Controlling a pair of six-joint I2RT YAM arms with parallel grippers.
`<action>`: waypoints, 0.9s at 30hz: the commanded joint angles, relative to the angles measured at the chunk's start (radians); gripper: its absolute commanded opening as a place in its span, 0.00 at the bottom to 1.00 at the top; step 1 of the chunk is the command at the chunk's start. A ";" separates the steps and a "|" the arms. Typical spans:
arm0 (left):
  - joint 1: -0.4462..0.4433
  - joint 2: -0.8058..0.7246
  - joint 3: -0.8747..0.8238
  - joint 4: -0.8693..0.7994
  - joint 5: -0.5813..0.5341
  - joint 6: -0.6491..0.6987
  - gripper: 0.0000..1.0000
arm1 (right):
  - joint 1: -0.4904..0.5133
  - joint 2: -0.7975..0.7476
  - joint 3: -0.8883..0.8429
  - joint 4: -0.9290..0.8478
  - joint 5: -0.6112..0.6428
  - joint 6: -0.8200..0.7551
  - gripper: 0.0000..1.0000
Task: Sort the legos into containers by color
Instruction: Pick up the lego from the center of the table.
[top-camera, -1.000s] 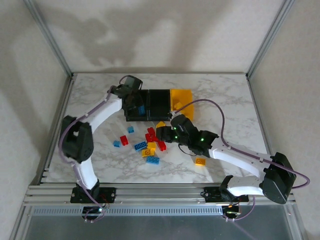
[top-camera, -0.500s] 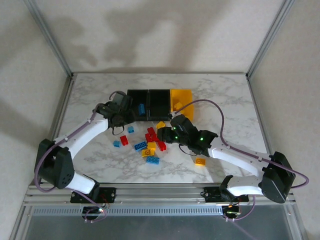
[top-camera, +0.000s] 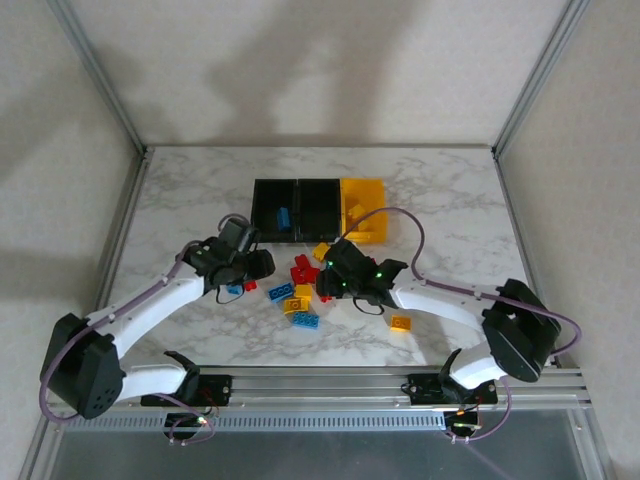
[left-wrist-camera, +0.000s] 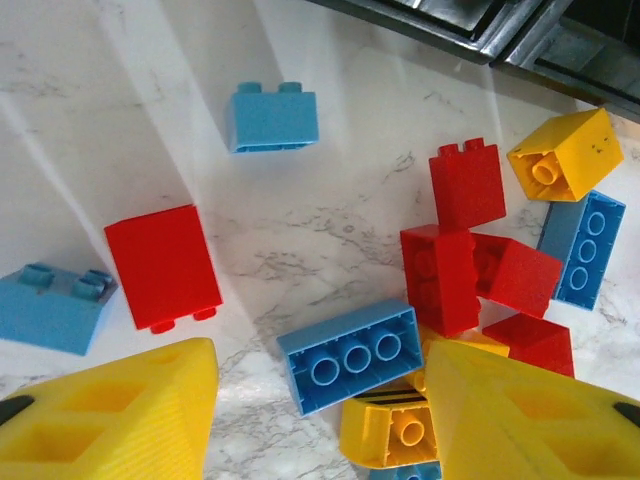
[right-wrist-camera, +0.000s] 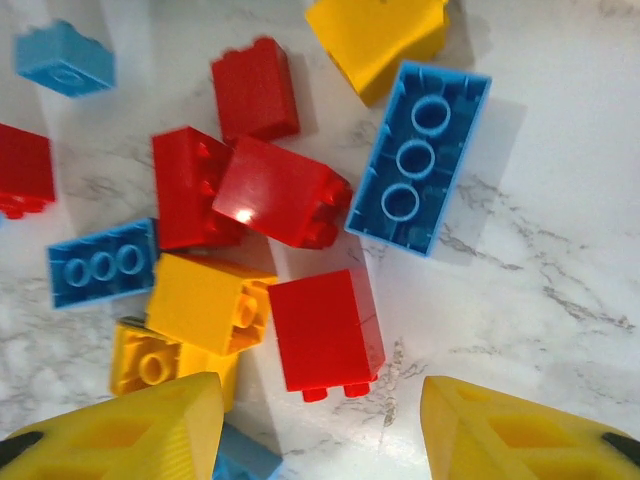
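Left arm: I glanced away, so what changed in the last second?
The left gripper drew back from the left black bin to the loose legos, fingers open, empty. The right gripper sank lower over them. Bins and legos stayed put.

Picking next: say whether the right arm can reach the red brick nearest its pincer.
Probably yes: the open right pincer hangs over the red brick; one side bare table, a yellow brick at the other.

Legos (top-camera: 301, 273) just before containers (top-camera: 320, 182)
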 joint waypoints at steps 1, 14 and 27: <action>-0.004 -0.038 -0.032 0.029 0.023 -0.031 0.58 | 0.018 0.069 0.006 0.031 0.020 -0.010 0.55; -0.004 -0.075 -0.074 0.033 0.030 -0.034 0.58 | 0.023 0.247 0.085 0.039 0.049 -0.024 0.47; -0.002 -0.092 -0.086 0.102 0.062 -0.043 0.58 | 0.033 0.169 0.126 -0.056 0.085 -0.029 0.32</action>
